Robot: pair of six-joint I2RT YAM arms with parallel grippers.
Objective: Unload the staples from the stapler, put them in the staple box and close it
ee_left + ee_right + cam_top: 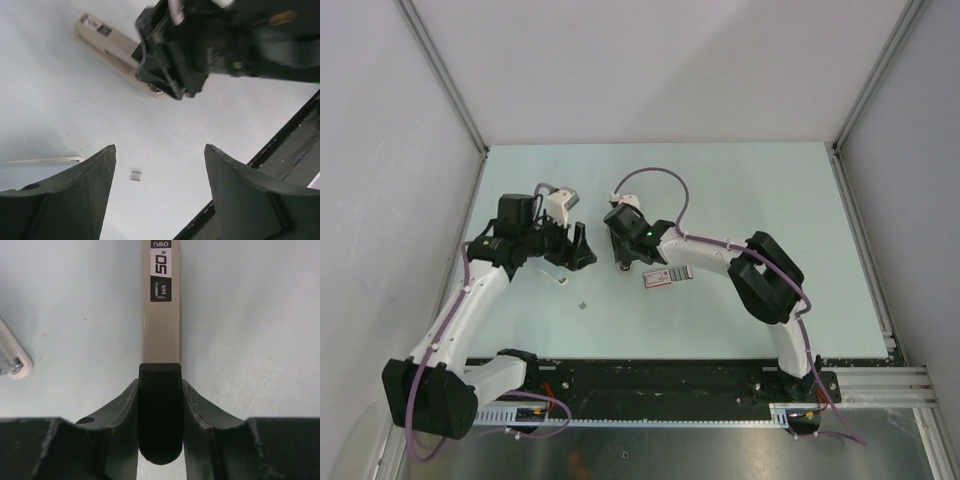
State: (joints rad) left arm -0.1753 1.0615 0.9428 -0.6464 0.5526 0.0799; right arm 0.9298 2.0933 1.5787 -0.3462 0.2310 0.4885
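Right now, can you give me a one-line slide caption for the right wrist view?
Right tool clamps the stapler by its dark end, the labelled body stretching away across the pale table.

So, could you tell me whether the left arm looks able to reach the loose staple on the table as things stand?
Probably yes. The left tool hangs open above the staple, which lies on bare table between its fingers; the right tool, closed on the stapler, sits farther off.
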